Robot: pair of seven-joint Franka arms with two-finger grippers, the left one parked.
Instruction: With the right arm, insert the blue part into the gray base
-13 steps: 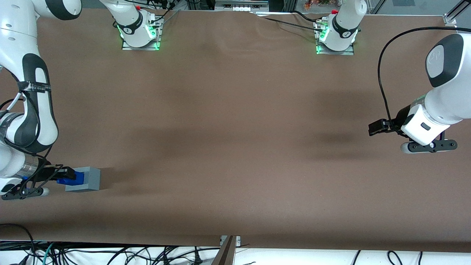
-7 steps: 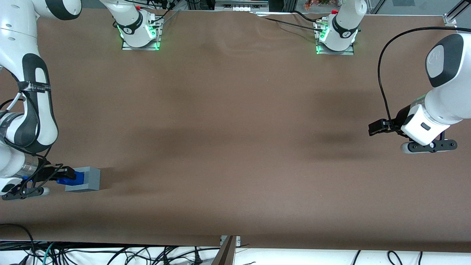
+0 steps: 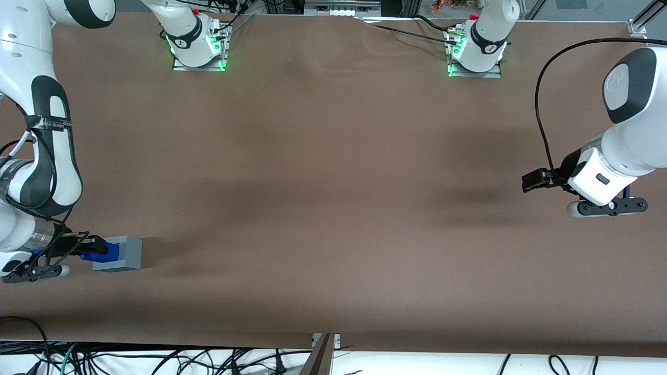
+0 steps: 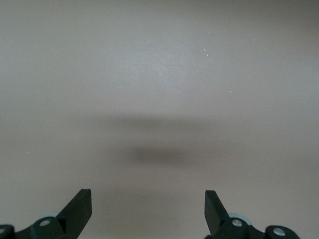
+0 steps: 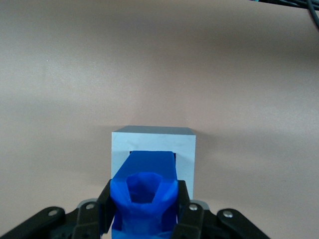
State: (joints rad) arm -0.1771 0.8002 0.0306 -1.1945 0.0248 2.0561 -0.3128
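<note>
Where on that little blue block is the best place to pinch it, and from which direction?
Across its two flat sides, near the bumpy upper end, coming from above. The pincer holds the blue part just so: a finger on each side, the lower end free to enter the gray base's square recess.

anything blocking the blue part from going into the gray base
Nothing visible does. The gripper is shut on the blue part, whose lower end already sits at the recess of the gray base; no other object lies near them.
</note>
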